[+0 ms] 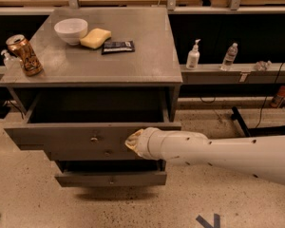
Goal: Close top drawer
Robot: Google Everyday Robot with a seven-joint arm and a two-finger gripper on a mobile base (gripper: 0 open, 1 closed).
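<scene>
The top drawer is a wide grey metal drawer, pulled partly out of the cabinet, with a small knob at the middle of its flat front. Its dark interior shows above the front panel. My white arm reaches in from the right. My gripper is at the right part of the drawer front, pressed against or just in front of it. The gripper's tip shows beyond the arm's end. Two lower drawers sit below, also slightly out.
The grey cabinet top holds a white bowl, a yellow sponge, a dark packet and a tilted can. A low shelf at right carries a pump bottle and a water bottle. Speckled floor lies in front.
</scene>
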